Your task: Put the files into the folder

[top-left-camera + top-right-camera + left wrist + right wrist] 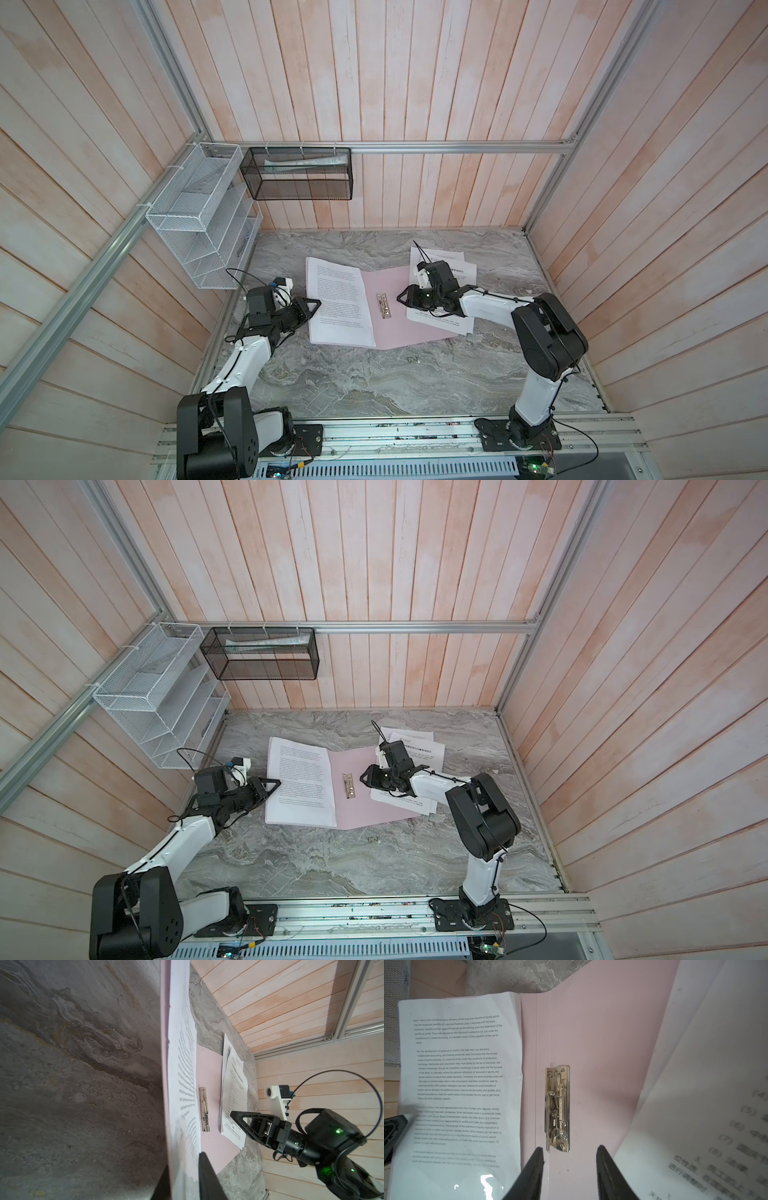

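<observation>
We find the pink folder [399, 332] lying open centrally, limp printed sheets [465, 272] overlapping its 3 o'clock flap, best pinched at an overhanging edge; the right gripper [400, 297] hovers half-open and empty, while the left gripper [316, 303], fingers close-set at 9 o'clock, is closing on the folder's edge.

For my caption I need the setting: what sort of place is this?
Probably a mock office desk inside a robot test cell: a white wire rack and black mesh basket hang on an aluminium frame; a pink folder lies open.
</observation>
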Tool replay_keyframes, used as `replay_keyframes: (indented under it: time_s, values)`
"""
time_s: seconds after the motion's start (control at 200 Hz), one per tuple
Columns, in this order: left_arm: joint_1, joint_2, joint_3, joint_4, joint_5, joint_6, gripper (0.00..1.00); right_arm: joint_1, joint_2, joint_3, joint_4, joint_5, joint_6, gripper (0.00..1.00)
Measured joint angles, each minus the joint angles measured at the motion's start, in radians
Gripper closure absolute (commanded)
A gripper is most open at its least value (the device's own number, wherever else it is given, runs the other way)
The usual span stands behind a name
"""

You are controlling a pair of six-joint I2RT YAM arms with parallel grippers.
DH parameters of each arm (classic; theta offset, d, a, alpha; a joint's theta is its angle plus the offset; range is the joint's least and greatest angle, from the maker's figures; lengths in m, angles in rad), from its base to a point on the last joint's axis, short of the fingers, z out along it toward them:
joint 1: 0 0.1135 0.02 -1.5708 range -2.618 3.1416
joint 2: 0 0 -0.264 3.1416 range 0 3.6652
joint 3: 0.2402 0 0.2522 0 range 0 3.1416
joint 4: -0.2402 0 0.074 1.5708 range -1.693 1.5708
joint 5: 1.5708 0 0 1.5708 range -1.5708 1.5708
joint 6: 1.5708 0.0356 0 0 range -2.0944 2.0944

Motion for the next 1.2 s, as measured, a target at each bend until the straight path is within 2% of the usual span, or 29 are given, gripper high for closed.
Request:
replay_keyframes:
  time_s: [0.07,0.355,0.545,0.77,1.2]
  values:
    - [-0.001,0.003,0.0,-0.003,-0.003,0.005,1.0,0.0,0.001,0.0,0.007,-0.006,0.0,0.6]
    - [-0.016,0.051,0.0,0.006,-0.023,0.024,1.0,0.008,0.01,-0.003,0.032,-0.035,0.011,0.61]
    - [-0.059,0.075,0.007,0.006,-0.026,0.054,1.0,0.016,0.029,-0.014,0.038,-0.048,0.022,0.68]
    - [-0.066,0.092,0.021,0.004,-0.029,0.074,1.0,0.024,0.036,-0.045,0.038,-0.057,0.022,0.78]
    - [-0.066,0.092,0.021,0.004,-0.029,0.075,1.0,0.058,0.037,-0.083,0.061,-0.085,0.048,0.82]
